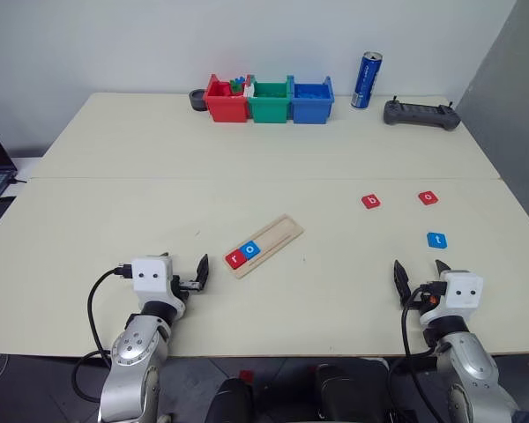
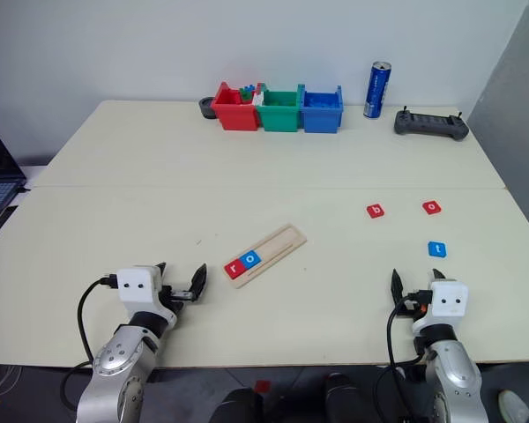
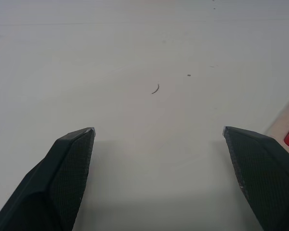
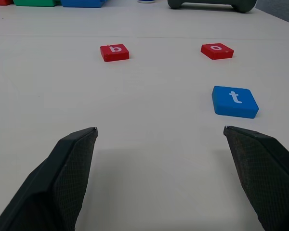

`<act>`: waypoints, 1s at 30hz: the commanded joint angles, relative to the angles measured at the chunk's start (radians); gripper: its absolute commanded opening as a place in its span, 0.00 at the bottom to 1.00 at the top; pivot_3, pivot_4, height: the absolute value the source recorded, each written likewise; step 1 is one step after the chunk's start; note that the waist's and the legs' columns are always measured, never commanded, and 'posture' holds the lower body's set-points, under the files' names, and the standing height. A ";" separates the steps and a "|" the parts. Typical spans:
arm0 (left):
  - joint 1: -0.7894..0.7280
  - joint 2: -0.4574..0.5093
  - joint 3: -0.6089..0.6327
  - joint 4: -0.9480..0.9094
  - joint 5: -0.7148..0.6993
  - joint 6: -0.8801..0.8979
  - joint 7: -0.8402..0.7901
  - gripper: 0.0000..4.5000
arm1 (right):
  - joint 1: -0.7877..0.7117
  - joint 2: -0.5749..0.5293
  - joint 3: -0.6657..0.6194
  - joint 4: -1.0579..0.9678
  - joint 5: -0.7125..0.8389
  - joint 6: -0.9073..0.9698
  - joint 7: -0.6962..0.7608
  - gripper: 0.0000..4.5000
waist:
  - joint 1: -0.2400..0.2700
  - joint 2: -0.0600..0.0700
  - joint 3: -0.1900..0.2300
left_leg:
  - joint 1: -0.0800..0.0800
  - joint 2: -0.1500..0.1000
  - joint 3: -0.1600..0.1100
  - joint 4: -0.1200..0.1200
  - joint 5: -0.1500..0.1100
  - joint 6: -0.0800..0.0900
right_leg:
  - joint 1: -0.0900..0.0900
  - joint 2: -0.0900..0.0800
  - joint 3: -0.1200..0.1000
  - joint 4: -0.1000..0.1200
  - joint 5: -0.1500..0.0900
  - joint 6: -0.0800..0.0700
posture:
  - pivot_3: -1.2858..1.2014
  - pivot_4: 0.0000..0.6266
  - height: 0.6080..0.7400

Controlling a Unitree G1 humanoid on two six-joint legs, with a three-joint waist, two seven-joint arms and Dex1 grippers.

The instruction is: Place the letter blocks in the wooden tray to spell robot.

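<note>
Nearest you, both grippers hover low over the table's (image 1: 115, 203) front edge with nothing in them: the left gripper (image 1: 187, 275) has its fingers spread wide, and so does the right gripper (image 1: 418, 275). Just beyond the left one lies the wooden tray (image 1: 278, 237), angled, with the red r (image 1: 234, 257) and blue o (image 1: 251, 249) already seated at its near end. The next tile you need is the red b (image 1: 371, 202), but the blue t (image 1: 436, 240) sits closest to your right gripper, almost straight ahead of its fingers, so reaching for the nearest tile would break the spelling. The red o (image 1: 428, 197) lies beside the b at about the same depth (same colour, easy to confuse). These tiles are thin and flat, so a shallow grasp could slide one away. When you seat the b, a careless nudge could shift the tray or the seated tiles.
</note>
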 commanded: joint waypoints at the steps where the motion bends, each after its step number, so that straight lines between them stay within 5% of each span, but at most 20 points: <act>1: 0.012 -0.002 0.005 -0.047 -0.011 -0.038 -0.003 1.00 | 0.005 0.000 -0.012 -0.027 0.008 -0.022 0.006 0.99 | 0.000 0.000 0.000 | 0.000 0.000 0.000 0.000 0.000 0.000 | 0.000 0.000 0.000 0.000 0.000 0.000 | 0.52 0.24 1.00; 30: 0.020 0.030 0.001 -0.013 -0.002 -0.029 -0.043 1.00 | 0.039 -0.008 0.034 -0.044 -0.003 -0.002 0.033 0.99 | 0.000 0.000 0.000 | 0.000 0.000 0.000 0.000 0.000 0.000 | 0.000 0.000 0.000 0.000 0.000 0.000 | 0.52 0.24 1.00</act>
